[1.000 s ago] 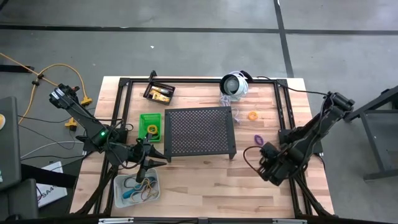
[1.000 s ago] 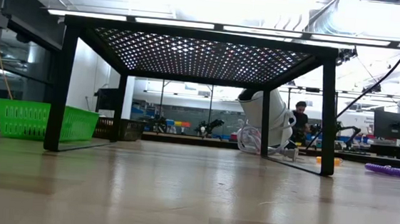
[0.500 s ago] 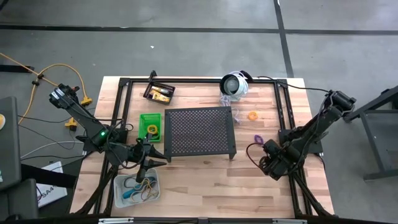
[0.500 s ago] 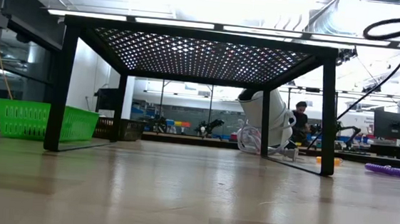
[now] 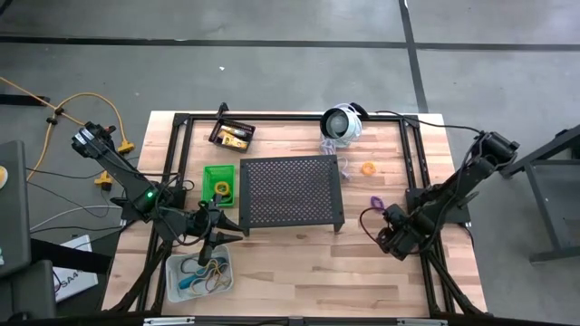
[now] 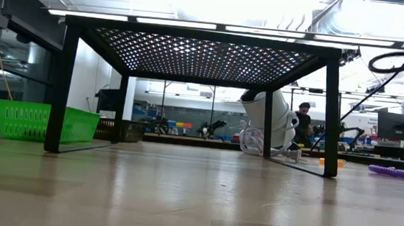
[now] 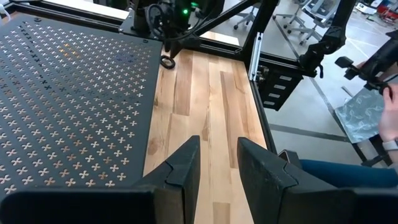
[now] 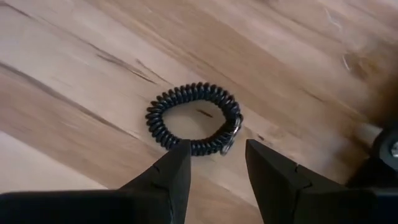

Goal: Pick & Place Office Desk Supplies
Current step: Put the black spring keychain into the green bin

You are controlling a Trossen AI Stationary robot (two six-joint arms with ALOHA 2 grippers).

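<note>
3 bins (clear (image 5: 199,274), green (image 5: 218,184), black (image 5: 232,136)) on the table's (image 5: 299,258) left side; 1 black coil loop (image 8: 193,118) lies on the wood just ahead of the right end effector (image 8: 216,163), fingers spread, empty; left end effector (image 7: 219,163) likewise.

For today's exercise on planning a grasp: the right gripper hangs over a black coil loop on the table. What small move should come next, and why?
Probably lower the right gripper straight down so its open fingers straddle the near side of the black coil loop, then close. The loop lies flat on the bare wood just ahead of the fingertips, untouched, and nothing is held yet.
</note>
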